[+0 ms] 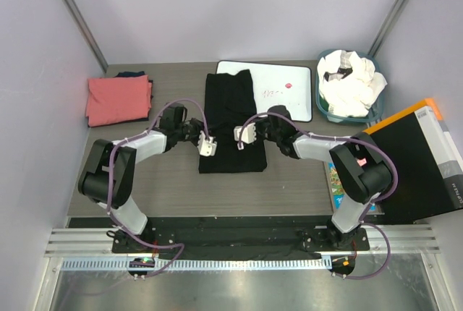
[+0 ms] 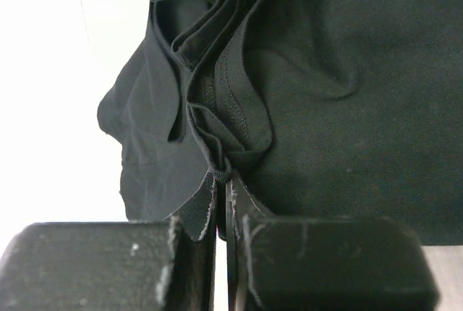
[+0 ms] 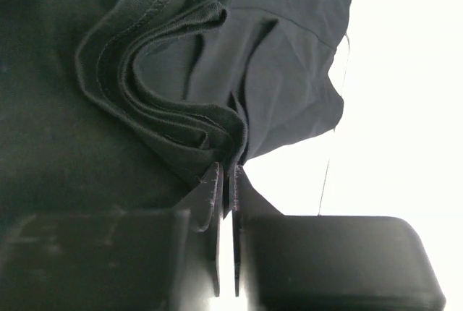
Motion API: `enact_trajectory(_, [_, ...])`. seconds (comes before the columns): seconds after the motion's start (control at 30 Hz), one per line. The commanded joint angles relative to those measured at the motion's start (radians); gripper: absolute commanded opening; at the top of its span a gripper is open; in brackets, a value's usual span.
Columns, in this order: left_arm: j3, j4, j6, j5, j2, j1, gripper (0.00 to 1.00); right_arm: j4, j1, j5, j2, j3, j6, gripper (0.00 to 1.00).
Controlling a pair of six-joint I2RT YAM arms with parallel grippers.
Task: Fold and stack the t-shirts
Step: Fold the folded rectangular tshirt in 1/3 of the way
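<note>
Black t-shirt (image 1: 231, 119) overlaps white board (image 1: 289, 101); coral t-shirt (image 1: 118, 99) left, basket (image 1: 324, 112) right.

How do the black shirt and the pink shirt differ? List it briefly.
The black shirt lies mid-table as a long narrow strip; the pink shirt is a compact folded square at the far left. The jaws of both arms pinch the black shirt; no arm touches the pink shirt. Both are folded cloth.

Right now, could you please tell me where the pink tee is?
In the top view, the pink tee lies folded at the far left of the table, apart from the black tee at the centre.
</note>
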Motion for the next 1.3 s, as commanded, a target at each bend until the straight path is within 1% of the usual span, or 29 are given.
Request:
enact_trajectory(0.0, [0.05,0.111,-0.028,0.005,0.041,0.016,0.09,0.134,-0.007,0.075,0.047,0.055,0.013,0.36])
enact_trajectory(0.03, [0.036,0.147,-0.04,-0.016,0.047,0.016,0.18,0.205,-0.007,0.142,0.073,0.055,0.016,0.46])
enact_trajectory(0.07, [0.022,0.262,-0.096,-0.036,0.05,0.017,0.17,0.255,-0.005,0.187,0.087,0.046,0.018,0.52])
enact_trajectory(0.1, [0.009,0.324,-0.119,-0.082,0.055,0.017,0.15,0.314,0.001,0.237,0.105,0.043,0.016,0.54])
enact_trajectory(0.13, [-0.02,0.387,-0.139,-0.105,0.069,0.017,0.11,0.378,0.002,0.361,0.148,0.04,0.016,0.55])
enact_trajectory(0.17, [-0.034,0.506,-0.172,-0.125,0.073,0.019,0.1,0.482,0.002,0.403,0.162,0.038,0.011,0.56])
enact_trajectory(0.23, [-0.065,0.588,-0.175,-0.174,0.089,0.02,0.1,0.559,-0.001,0.464,0.183,0.044,0.025,0.59])
enact_trajectory(0.27, [-0.073,0.649,-0.183,-0.183,0.09,0.022,0.11,0.561,-0.002,0.495,0.18,0.046,0.036,0.6])
enact_trajectory(0.3, [-0.074,0.658,-0.196,-0.196,0.087,0.023,0.13,0.552,-0.005,0.501,0.176,0.047,0.044,0.61])
enact_trajectory(0.33, [-0.073,0.658,-0.198,-0.202,0.081,0.023,0.2,0.525,-0.005,0.508,0.17,0.049,0.066,0.61])
enact_trajectory(0.4, [-0.074,0.656,-0.206,-0.214,0.076,0.022,0.28,0.5,-0.007,0.517,0.145,0.049,0.091,0.61])
enact_trajectory(0.43, [-0.076,0.65,-0.196,-0.216,0.073,0.023,0.39,0.477,-0.009,0.515,0.137,0.047,0.1,0.62])
enact_trajectory(0.5, [-0.096,0.633,-0.167,-0.211,0.061,0.022,0.5,0.458,-0.009,0.499,0.111,0.04,0.102,0.66])
enact_trajectory(0.57, [-0.108,0.593,-0.134,-0.191,0.041,0.022,0.57,0.425,-0.007,0.482,0.087,0.027,0.111,0.67])
enact_trajectory(0.6, [-0.122,0.587,-0.133,-0.184,0.035,0.022,0.92,0.414,-0.009,0.479,0.081,0.024,0.116,0.67])
enact_trajectory(0.63, [-0.125,0.555,-0.126,-0.17,0.026,0.022,0.99,0.388,-0.009,0.478,0.073,0.026,0.122,0.68])
enact_trajectory(0.77, [-0.123,0.492,-0.124,-0.168,-0.017,0.022,1.0,0.313,-0.015,0.502,0.045,0.052,0.192,0.68])
enact_trajectory(0.8, [-0.122,0.483,-0.133,-0.17,-0.043,0.022,1.0,0.275,-0.021,0.459,0.007,0.061,0.221,0.68])
enact_trajectory(0.83, [-0.122,0.427,-0.141,-0.168,-0.064,0.023,1.0,0.112,-0.031,0.416,-0.02,0.093,0.247,0.67])
enact_trajectory(0.87, [-0.12,0.381,-0.143,-0.142,-0.089,0.023,1.0,0.031,-0.044,0.376,-0.048,0.102,0.27,0.65])
enact_trajectory(0.9, [-0.122,0.322,-0.129,-0.119,-0.158,0.023,1.0,-0.024,-0.044,0.333,-0.08,0.099,0.304,0.65])
enact_trajectory(0.93, [-0.123,0.181,-0.105,-0.095,-0.193,0.023,1.0,-0.155,-0.044,0.239,-0.143,0.078,0.288,0.64])
enact_trajectory(1.0, [-0.148,0.063,-0.036,-0.002,-0.27,0.023,1.0,-0.233,-0.044,0.129,-0.227,0.02,0.243,0.63])
enact_trajectory(1.03, [-0.162,-0.035,-0.008,0.033,-0.337,0.023,1.0,-0.331,-0.044,0.021,-0.31,-0.034,0.205,0.63])
enact_trajectory(1.1, [-0.221,-0.115,0.085,0.112,-0.391,0.022,1.0,-0.429,-0.042,-0.075,-0.381,-0.095,0.101,0.64])
enact_trajectory(1.13, [-0.24,-0.21,0.137,0.134,-0.432,0.02,1.0,-0.524,-0.041,-0.119,-0.413,-0.135,0.064,0.64])
enact_trajectory(1.17, [-0.258,-0.264,0.194,0.149,-0.445,0.019,1.0,-0.555,-0.039,-0.176,-0.457,-0.155,0.038,0.64])
enact_trajectory(1.2, [-0.289,-0.313,0.309,0.166,-0.456,0.019,1.0,-0.589,-0.033,-0.198,-0.475,-0.167,0.01,0.65])
enact_trajectory(1.27, [-0.32,-0.411,0.38,0.177,-0.459,0.007,1.0,-0.629,0.002,-0.198,-0.496,-0.192,0.001,0.65])
